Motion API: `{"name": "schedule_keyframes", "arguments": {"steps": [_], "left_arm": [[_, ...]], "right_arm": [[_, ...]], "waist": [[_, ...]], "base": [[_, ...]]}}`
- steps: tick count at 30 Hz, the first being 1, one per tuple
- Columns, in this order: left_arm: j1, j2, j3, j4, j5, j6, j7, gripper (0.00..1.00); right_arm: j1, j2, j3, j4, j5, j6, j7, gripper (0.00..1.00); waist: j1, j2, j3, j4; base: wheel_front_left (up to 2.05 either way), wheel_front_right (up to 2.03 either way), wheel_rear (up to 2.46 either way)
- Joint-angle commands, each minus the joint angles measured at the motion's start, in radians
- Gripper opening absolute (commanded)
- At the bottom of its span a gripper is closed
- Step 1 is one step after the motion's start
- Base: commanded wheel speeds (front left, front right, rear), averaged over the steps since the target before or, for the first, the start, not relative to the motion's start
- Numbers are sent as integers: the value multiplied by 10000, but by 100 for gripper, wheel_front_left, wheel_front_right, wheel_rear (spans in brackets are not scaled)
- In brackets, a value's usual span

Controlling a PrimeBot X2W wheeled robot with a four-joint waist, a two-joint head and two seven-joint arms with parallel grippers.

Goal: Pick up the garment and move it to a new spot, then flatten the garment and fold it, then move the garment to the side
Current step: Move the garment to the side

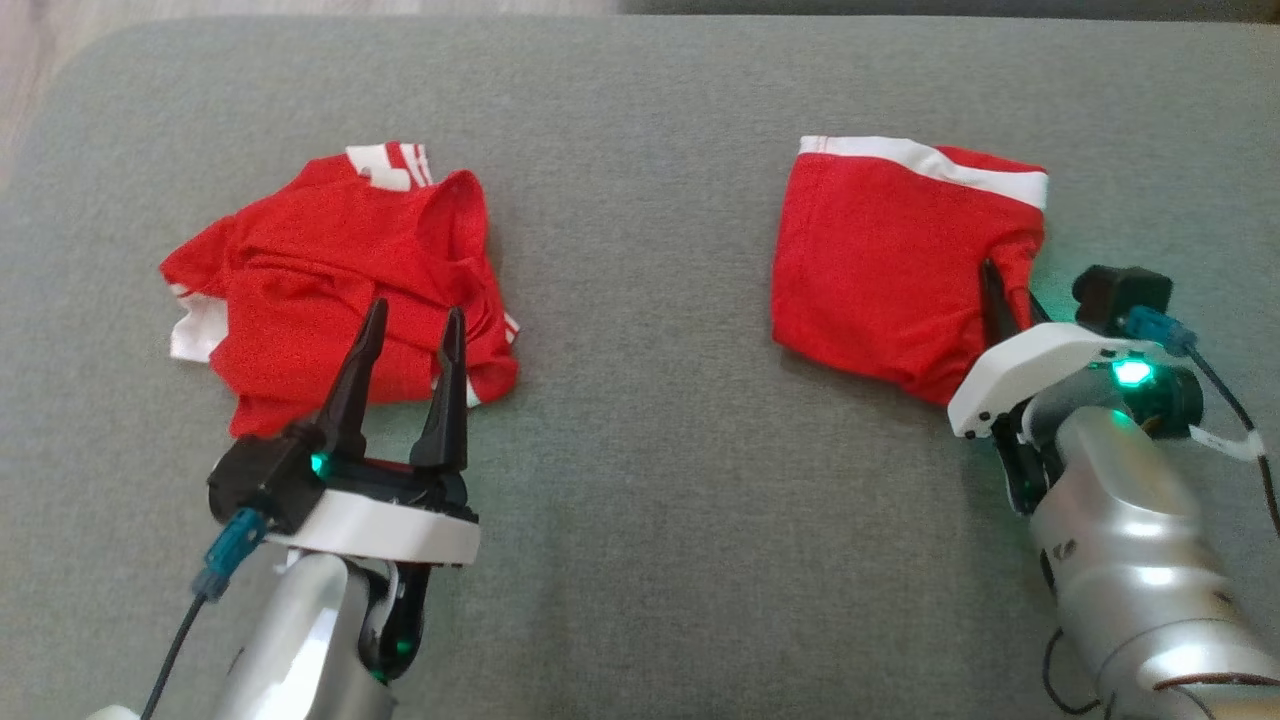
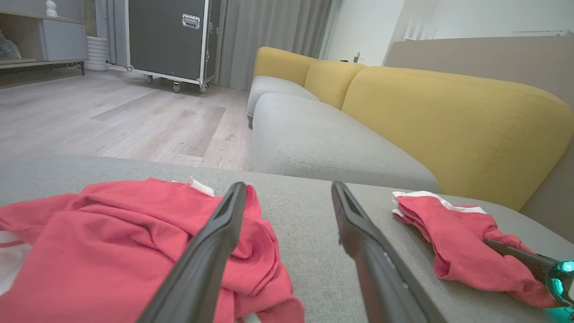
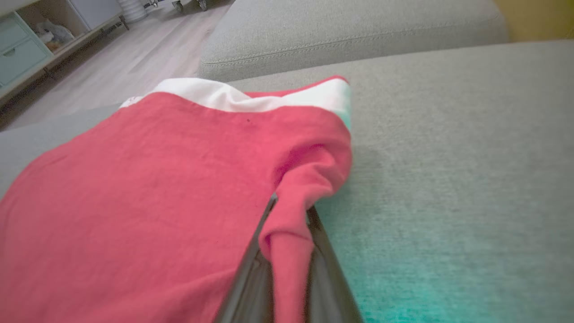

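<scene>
Since two red pieces lie on the grey cushion (image 1: 650, 480), each is entered apart.

Item 1: folded red garment (image 1: 880, 260), right of centre in the head view. Compact rectangle, white band along its upper edge, lying flat on the cushion. Judged already flattened and folded. Only the move to the side appears left for it, and that has already begun.

Item 2: crumpled red garment (image 1: 330, 260), left of centre. Heaped and creased, white trim at its upper and left edges. Judged untreated: pick-up, flattening and folding all outstanding.

Item 3: right gripper (image 1: 1000, 285), lower right. Pinched closed on a raised ridge of cloth at the lower right corner of the folded red garment; the right wrist view shows the ridge squeezed between both fingers. Forearm enters from the lower right corner, white housing turned upward, fingers pointing up the frame.

Item 4: left gripper (image 1: 417, 312), lower left. Spread wide, holding nothing. Fingers point up the frame, tips over the lower edge of the crumpled red garment; contact with the cloth cannot be told. Forearm rises from the bottom edge.
</scene>
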Motion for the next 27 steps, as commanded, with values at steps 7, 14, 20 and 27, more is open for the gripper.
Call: {"name": "schedule_keyframes", "arguments": {"steps": [7, 14, 20, 27], "left_arm": [[-87, 54, 516, -328, -23, 15, -95, 100], [95, -23, 642, -402, 61, 15, -95, 100], [27, 11, 582, -536, 70, 15, -95, 100], [-306, 206, 396, -639, -60, 15, -95, 100]], "right_arm": [[-573, 72, 179, -545, -2097, -9, -84, 0], [-790, -632, 1650, -750, -2929, -9, 799, 0], [-966, -2314, 3214, -426, -2668, -9, 1310, 0], [-1371, -4646, 3811, -197, -2297, -9, 1559, 0]], "waist": [[0, 0, -477, -606], [0, 0, -707, -1021], [0, 0, -475, -1009], [0, 0, 226, -625]], "base": [[0, 0, 0], [0, 0, 0], [0, 0, 0], [0, 0, 0]]}}
